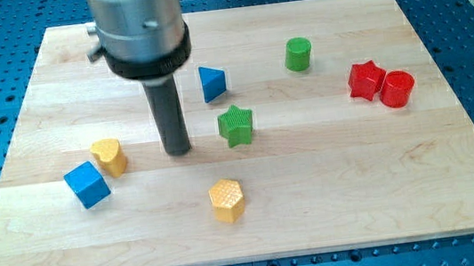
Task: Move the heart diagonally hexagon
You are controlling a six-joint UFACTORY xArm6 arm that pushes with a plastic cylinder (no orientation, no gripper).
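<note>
The yellow heart (109, 155) lies at the view's left, touching the blue cube (87, 184) below and left of it. The yellow hexagon (227, 199) lies toward the view's bottom centre. My tip (177, 150) rests on the board between them, a short way right of the heart and up-left of the hexagon, touching neither. The rod rises from it to the grey arm body at the view's top.
A green star (236, 125) sits just right of the tip. A blue triangle (212, 83) lies above it, a green cylinder (298, 54) farther right. A red star (365, 80) and a red cylinder (397, 89) touch at the view's right. The wooden board (317, 204) ends at blue perforated table.
</note>
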